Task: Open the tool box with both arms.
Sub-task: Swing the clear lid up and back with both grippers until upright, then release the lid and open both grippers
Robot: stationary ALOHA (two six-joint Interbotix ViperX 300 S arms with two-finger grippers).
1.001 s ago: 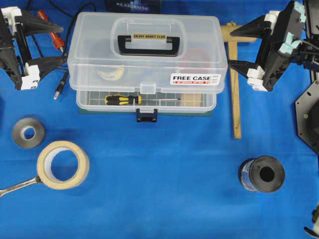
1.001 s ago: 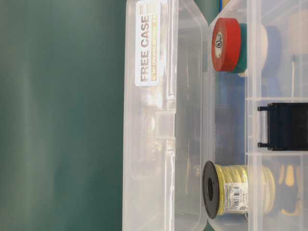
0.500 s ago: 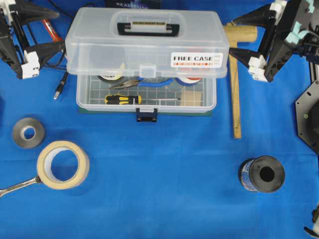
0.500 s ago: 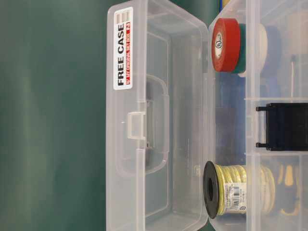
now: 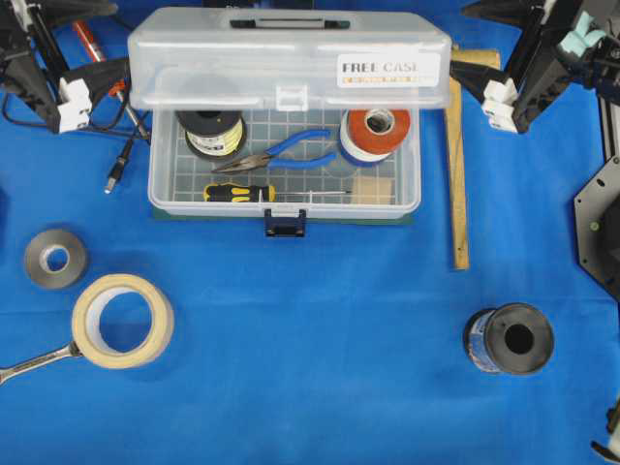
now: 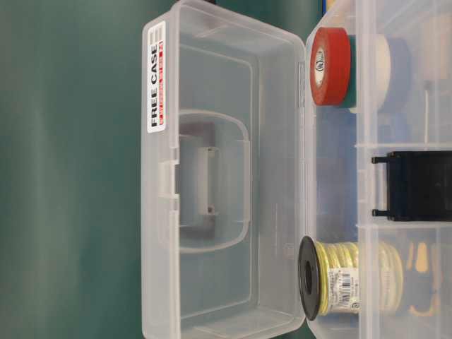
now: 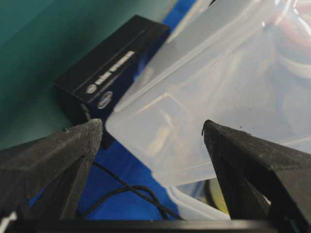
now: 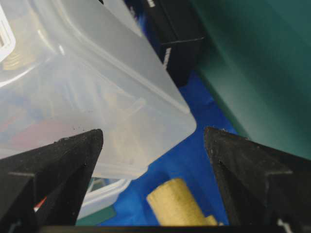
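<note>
Beside the raised lid of the tool box (image 5: 286,194), the left gripper (image 5: 92,44) and the right gripper (image 5: 475,44) both stand with jaws spread wide, holding nothing. At the left end of the lid and at its right end, a corner of clear plastic sits between the fingers with one finger pushing against it. Behind the lid lies a black box (image 7: 109,73), and the tool box base rests on a green mat on the blue cloth (image 5: 310,368).

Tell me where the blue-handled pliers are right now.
In the overhead view the blue-handled pliers lie inside the open tool box, mid-tray, between the yellow wire spool and the red tape roll, just above the screwdriver.

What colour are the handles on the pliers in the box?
Blue: the pliers show best in the overhead view.
</note>
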